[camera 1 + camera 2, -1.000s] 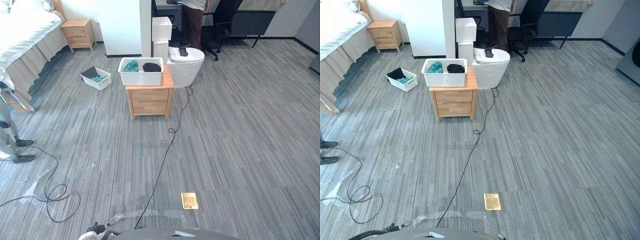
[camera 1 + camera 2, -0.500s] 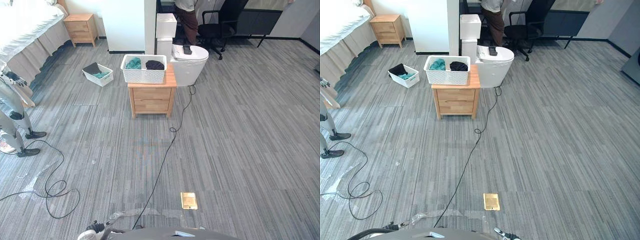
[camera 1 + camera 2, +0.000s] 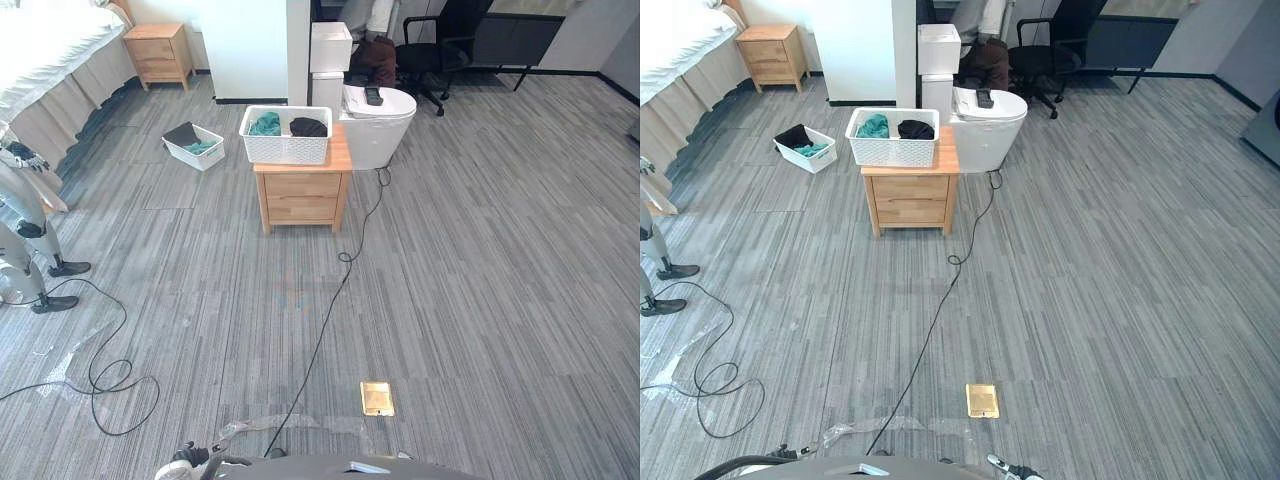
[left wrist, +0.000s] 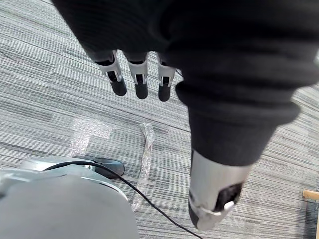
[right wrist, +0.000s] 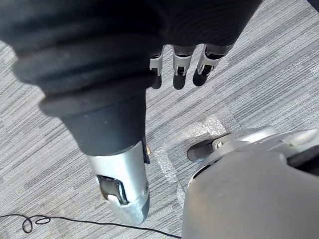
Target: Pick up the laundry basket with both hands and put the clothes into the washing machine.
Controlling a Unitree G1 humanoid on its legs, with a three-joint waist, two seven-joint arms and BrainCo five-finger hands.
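Observation:
A white laundry basket (image 3: 285,137) stands on a small wooden nightstand (image 3: 300,198) far ahead of me. It holds a teal garment (image 3: 264,126) and a dark one (image 3: 307,127). My left hand (image 4: 140,82) hangs over the grey floor with its fingers straight and holds nothing. My right hand (image 5: 181,67) hangs the same way, fingers straight and empty. Both hands are far from the basket.
A white round appliance (image 3: 380,125) stands right behind the nightstand. A small white bin (image 3: 194,148) with clothes sits on the floor to its left. A black cable (image 3: 328,305) and a brass floor socket (image 3: 377,398) lie between. Bed (image 3: 50,60) and another robot (image 3: 25,225) at left. A person (image 3: 368,30) and a chair (image 3: 440,45) at the back.
The whole view has shifted, so the camera has moved. The person at the back has gone from standing to a lower posture. The basket stays on the nightstand.

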